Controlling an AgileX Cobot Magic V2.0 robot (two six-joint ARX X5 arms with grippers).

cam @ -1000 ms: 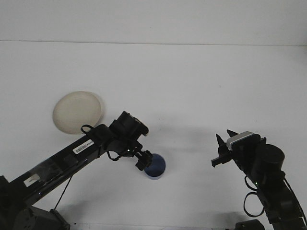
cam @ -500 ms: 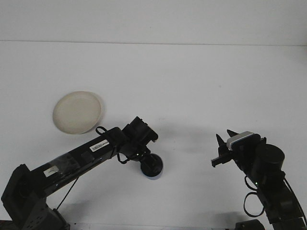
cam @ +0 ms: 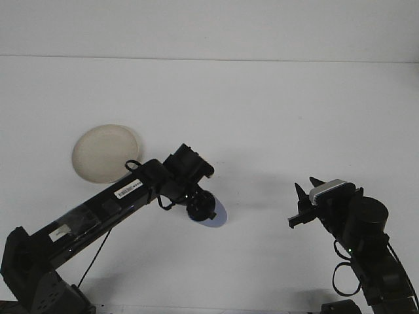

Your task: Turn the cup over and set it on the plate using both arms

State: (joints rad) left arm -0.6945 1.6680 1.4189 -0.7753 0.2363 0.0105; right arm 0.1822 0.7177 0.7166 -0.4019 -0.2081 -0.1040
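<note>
cup [cam: 216,216] sat under left gripper [cam: 200,208], right of plate [cam: 105,153] | left grip: cannot tell | right gripper [cam: 306,190] open | arm label [cam: 127,189] unreadable

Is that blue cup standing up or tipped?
Tipped: the blue cup leans sideways under the left end effector, not flat on the table.

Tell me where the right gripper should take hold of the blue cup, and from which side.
Probably the cup's exposed right-hand wall, coming in from the right. The left gripper covers its upper-left part, so only the lower-right edge shows free. The right gripper sits apart on that side. Whether the cup is tilted or lifted cannot be told.
</note>
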